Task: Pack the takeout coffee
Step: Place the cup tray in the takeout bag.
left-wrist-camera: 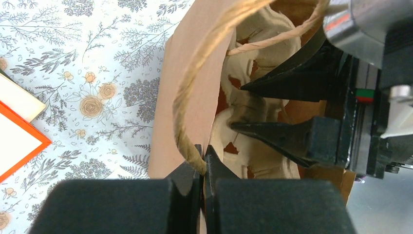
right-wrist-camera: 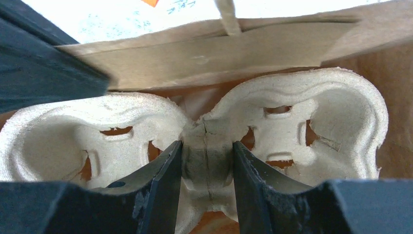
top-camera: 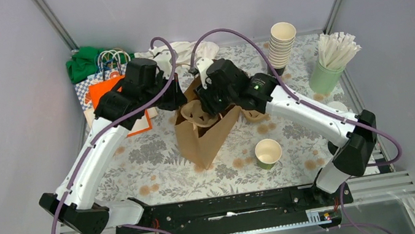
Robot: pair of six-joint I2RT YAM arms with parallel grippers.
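Pulp tray (right-wrist-camera: 302, 97) clamped by right pincer (right-wrist-camera: 207, 145), arm reaching into bag (top-camera: 208, 138).

The top external view looks down from above and behind the arm bases, far enough to show the whole table (top-camera: 149, 157). The left wrist camera looks past the left gripper (left-wrist-camera: 202, 161), close on the rim of the paper bag (left-wrist-camera: 202, 87). The right wrist camera, closer still, faces the pulp cup carrier (right-wrist-camera: 292, 122) inside. All three share bag and carrier.
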